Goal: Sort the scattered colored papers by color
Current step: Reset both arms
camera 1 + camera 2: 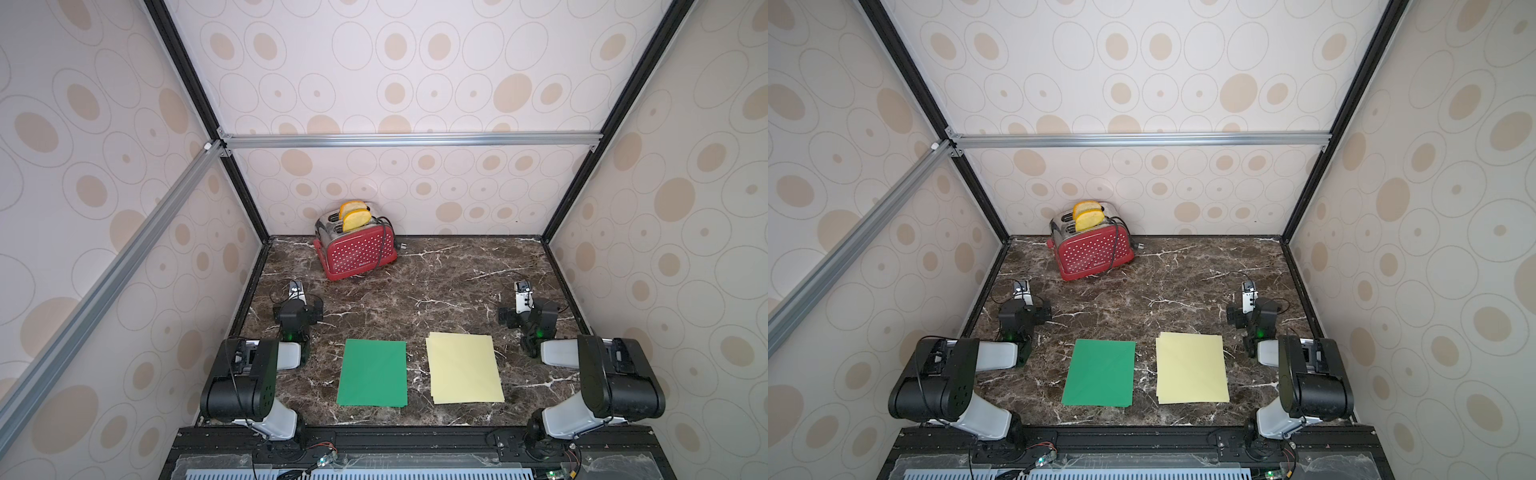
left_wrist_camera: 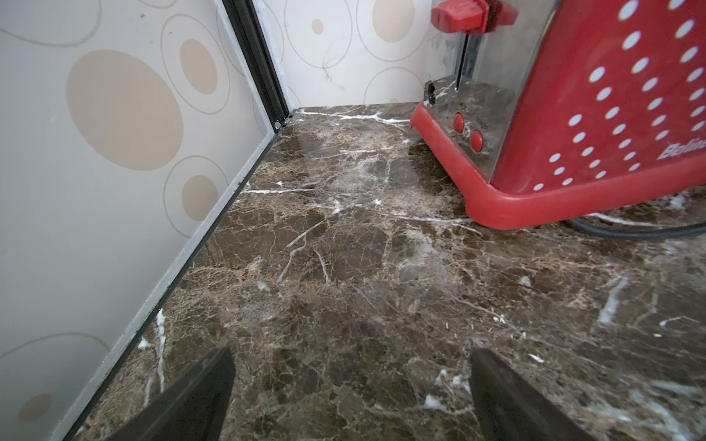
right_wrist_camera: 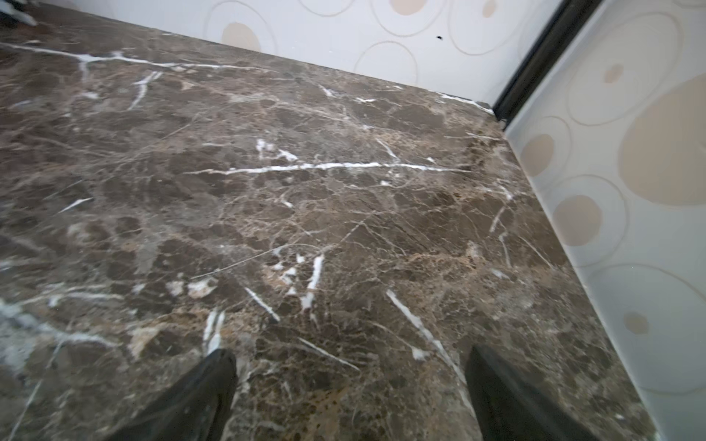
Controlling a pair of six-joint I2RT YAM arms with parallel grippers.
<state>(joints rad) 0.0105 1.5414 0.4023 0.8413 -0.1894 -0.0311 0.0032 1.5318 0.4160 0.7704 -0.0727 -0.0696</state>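
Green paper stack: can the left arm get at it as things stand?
Probably yes: the green stack lies uncovered just beside the left arm, apart from the cream stack, and the left claw is open and empty.

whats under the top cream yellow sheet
More cream-yellow paper: lower sheets' edges peek out along its left side. How many lie beneath is covered, as is the marble table.

Cream papers [image 1: 463,368] hide their lower sheets; the toaster [image 2: 592,126] is in full view.
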